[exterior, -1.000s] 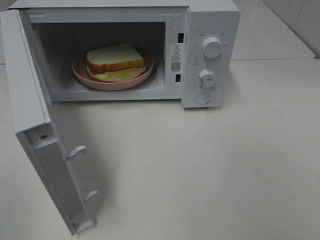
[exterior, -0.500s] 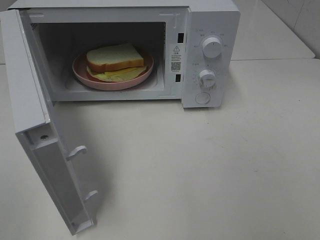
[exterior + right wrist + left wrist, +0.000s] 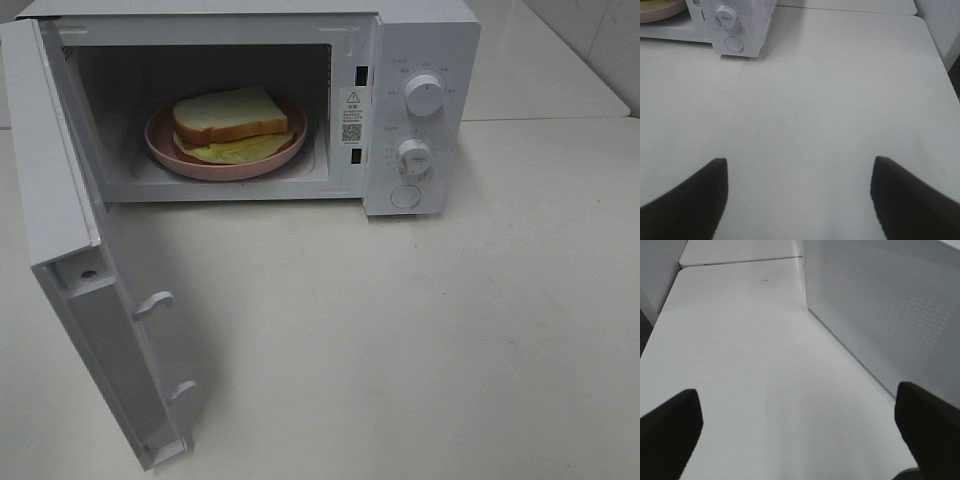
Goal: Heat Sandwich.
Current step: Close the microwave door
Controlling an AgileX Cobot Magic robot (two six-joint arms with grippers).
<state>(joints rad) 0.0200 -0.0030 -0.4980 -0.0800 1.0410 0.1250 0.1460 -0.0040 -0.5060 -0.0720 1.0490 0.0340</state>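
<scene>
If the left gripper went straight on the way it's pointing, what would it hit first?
Likely the bare table, which the left gripper tilts down toward. The microwave door runs alongside, seemingly off that line; depth unclear.

My right gripper (image 3: pixel 797 202) hangs over the white table (image 3: pixel 830 100), its two dark fingers (image 3: pixel 685 205) spread wide apart with only bare tabletop showing between them. Well ahead of me stands the white microwave (image 3: pixel 752 30), its control panel turned my way, with a round knob (image 3: pixel 726 16) above a round button (image 3: pixel 733 44). Beside that panel, a sliver of the pink plate (image 3: pixel 657 11) just shows at the edge of my sight.
</scene>
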